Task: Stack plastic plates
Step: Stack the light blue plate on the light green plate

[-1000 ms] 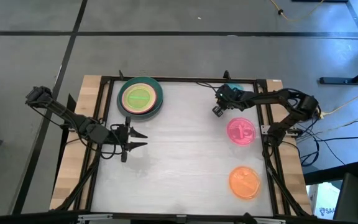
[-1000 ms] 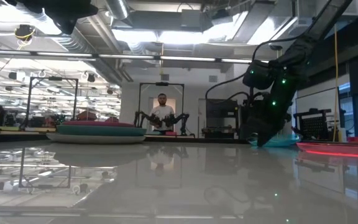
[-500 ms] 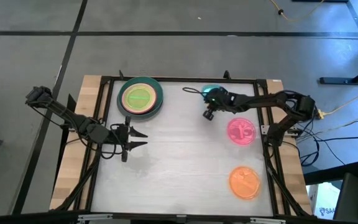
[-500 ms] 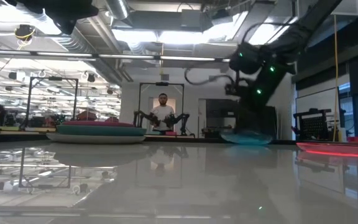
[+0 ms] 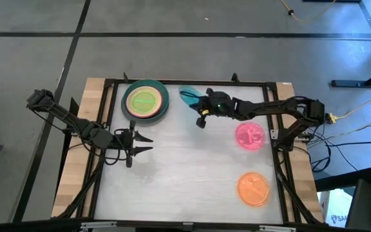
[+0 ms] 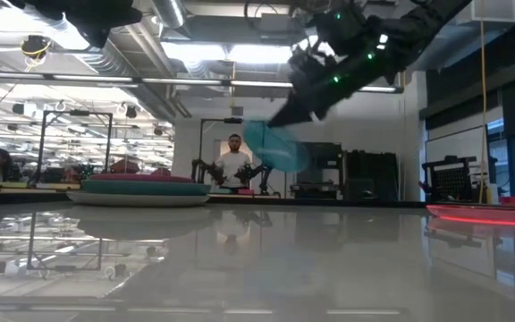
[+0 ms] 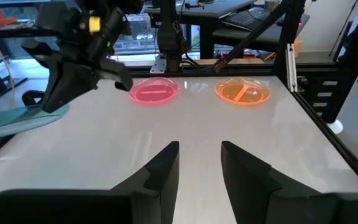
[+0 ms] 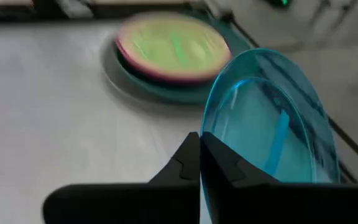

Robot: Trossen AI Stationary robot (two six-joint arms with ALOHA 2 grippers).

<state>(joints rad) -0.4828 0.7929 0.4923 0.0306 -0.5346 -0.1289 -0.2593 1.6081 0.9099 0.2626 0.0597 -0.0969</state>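
Observation:
A small cyan plate (image 5: 187, 96) (image 6: 276, 148) hangs in the air, tilted, at the tips of my right gripper (image 5: 197, 103) (image 8: 199, 142), which is shut on it over the table's far middle. To its left a stack of plates (image 5: 145, 101) (image 8: 171, 48) sits flat near the far left corner, green on top and teal showing below. A pink plate (image 5: 250, 136) and an orange plate (image 5: 254, 188) lie flat along the right side. My left gripper (image 5: 144, 143) (image 7: 200, 163) waits open at the left, touching nothing. My right gripper pinches the cyan plate's rim (image 8: 211, 144) between its two fingers, which reach from the table's right toward the left. The plate is lifted clear of the table and tilted steeply, sticking out beyond the fingertips toward the stack.
The table's black frame (image 5: 192, 82) runs close behind the held plate. White tabletop (image 5: 185, 174) lies bare across the middle and near left. A person stands in the room beyond the far edge (image 6: 233, 159).
My right gripper has moved from the far right corner toward the table's left along the far edge and has risen. The cyan plate has come off the table with it and has tipped from flat to steeply tilted, drawing closer to the stack.

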